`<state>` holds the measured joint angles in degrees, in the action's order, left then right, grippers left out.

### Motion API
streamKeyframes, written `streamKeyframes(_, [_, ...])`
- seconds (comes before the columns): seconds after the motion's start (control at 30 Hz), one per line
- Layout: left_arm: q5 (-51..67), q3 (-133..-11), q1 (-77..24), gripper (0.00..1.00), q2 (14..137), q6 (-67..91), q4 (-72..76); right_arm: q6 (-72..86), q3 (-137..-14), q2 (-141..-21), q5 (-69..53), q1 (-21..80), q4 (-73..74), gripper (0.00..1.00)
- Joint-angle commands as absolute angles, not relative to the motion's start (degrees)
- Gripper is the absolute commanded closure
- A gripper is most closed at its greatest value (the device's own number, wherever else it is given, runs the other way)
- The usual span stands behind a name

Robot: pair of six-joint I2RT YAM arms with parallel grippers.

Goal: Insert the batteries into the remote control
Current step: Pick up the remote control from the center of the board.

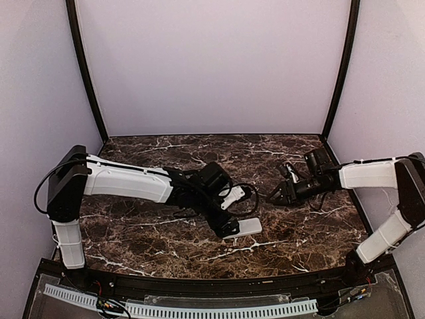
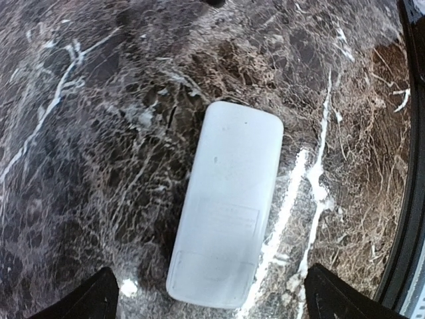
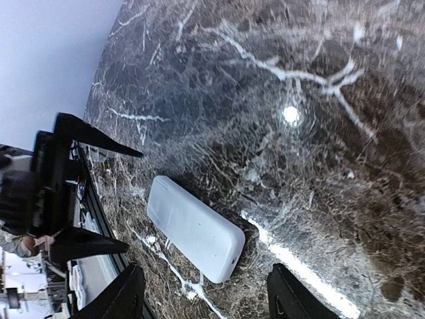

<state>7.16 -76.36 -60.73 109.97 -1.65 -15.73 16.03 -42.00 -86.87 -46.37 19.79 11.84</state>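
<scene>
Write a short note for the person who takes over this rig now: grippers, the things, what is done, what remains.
Left gripper: open, over the slim white plastic remote control, not touching.
Right gripper: open, empty, apart from it.
Remote lies flat, plain back up, on the dark marble table.
Batteries: none in view; whether they are inside, I cannot tell.
Done: unclear. Left: check the batteries are loaded.

Bright, even light falls from above. The glossy counter (image 3: pixel 332 199) throws glare: a round hotspot and a white streak beside the remote control (image 3: pixel 194 228), whose pale back looks washed out. Wrist views soften toward their corners.
</scene>
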Motion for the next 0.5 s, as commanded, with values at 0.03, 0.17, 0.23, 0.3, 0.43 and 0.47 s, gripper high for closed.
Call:
streamKeyframes(0.03, [5.89, -84.67, -62.22, 0.02, 116.44, -11.27, -26.06, 15.42, -41.98, -75.04, -39.39, 18.49, 13.1, 0.33])
streamKeyframes(0.17, [6.46, -87.56, -62.57, 0.01, 119.68, -13.22, -27.17, 17.43, -39.29, -63.08, -33.18, 17.95, 11.37, 0.02])
streamKeyframes(0.23, [6.63, -88.66, -62.66, 0.02, 120.92, -13.97, -27.59, 19.24, -38.43, -58.12, -28.85, 17.86, 11.32, 0.01])
streamKeyframes(0.3, [6.37, -90.29, -62.75, 0.02, 122.63, -14.59, -28.02, 21.18, -37.31, -53.45, -25.01, 17.75, 11.16, 0.01])
streamKeyframes(0.43, [6.49, -92.17, -62.83, 0.07, 124.89, -15.69, -28.95, 23.63, -34.93, -45.56, -19.52, 17.69, 10.64, 0.01])
streamKeyframes(0.47, [6.5, -92.36, -62.79, 0.07, 125.15, -15.88, -29.1, 23.57, -34.44, -44.19, -19.53, 17.72, 10.2, 0.01])
